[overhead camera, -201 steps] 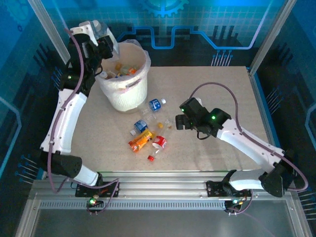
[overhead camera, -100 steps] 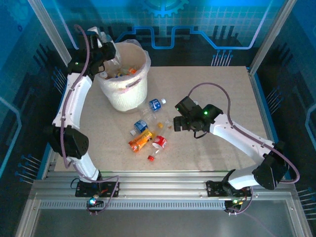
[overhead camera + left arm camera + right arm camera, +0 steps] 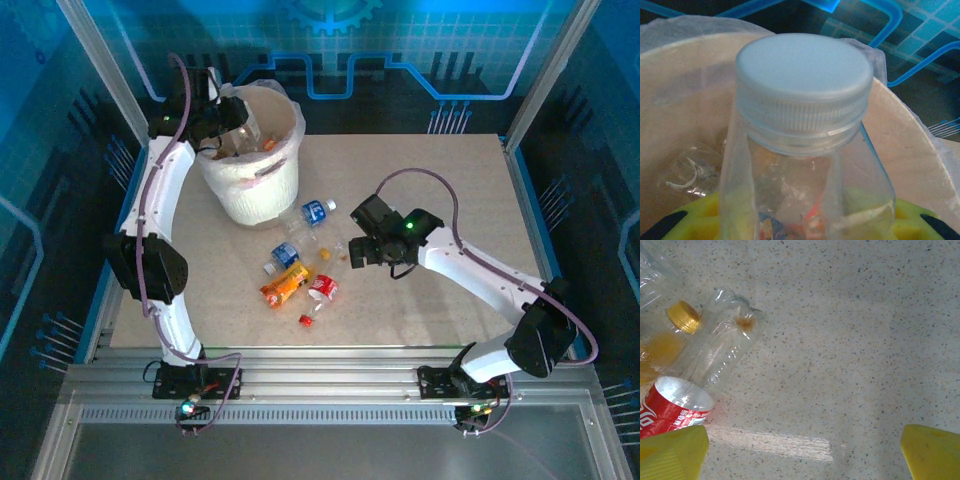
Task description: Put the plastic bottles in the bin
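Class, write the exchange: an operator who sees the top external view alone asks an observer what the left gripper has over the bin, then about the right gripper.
Observer: The left gripper is shut on a white-capped bottle, held over the bin.
Operator: And the right gripper?
Observer: The right gripper is open; bare table lies between its fingers, with a clear ribbed bottle and a red-labelled bottle off to one side.
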You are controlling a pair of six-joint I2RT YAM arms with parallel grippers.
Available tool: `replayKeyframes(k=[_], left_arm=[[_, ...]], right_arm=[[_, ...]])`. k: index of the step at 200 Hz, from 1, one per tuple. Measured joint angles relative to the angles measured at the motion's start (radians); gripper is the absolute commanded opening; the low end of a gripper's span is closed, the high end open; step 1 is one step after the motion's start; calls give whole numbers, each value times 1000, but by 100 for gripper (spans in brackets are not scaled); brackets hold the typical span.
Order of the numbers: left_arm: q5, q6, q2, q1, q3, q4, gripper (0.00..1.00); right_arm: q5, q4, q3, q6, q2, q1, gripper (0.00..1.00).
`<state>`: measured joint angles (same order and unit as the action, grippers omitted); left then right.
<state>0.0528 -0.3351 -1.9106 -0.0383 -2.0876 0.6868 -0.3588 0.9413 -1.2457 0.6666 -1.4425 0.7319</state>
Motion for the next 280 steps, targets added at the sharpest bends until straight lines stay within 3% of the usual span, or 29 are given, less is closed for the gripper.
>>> replayKeyframes(k=[37,72,105,187,214,280], left_arm=[[28,-6,-6,6,-5,26,34],[72,-20,-16,10,-5,34,68],[103,-31,-41,10,-5,31,84],[48,-31,31,10,50,17,89],[48,-35,119,10,122,-12,99],[54,-79,424,10,410,-159,99]], right_arm=[[44,-51,20,34,-2,0,100],[97,-103,49,53,-2,0,100],[139,-143,50,82,-12,2,100],[163,-172,84,177,-22,8,100],[184,-175,84,199,-42,8,99],[286,-225,85,221,-153,41,99]])
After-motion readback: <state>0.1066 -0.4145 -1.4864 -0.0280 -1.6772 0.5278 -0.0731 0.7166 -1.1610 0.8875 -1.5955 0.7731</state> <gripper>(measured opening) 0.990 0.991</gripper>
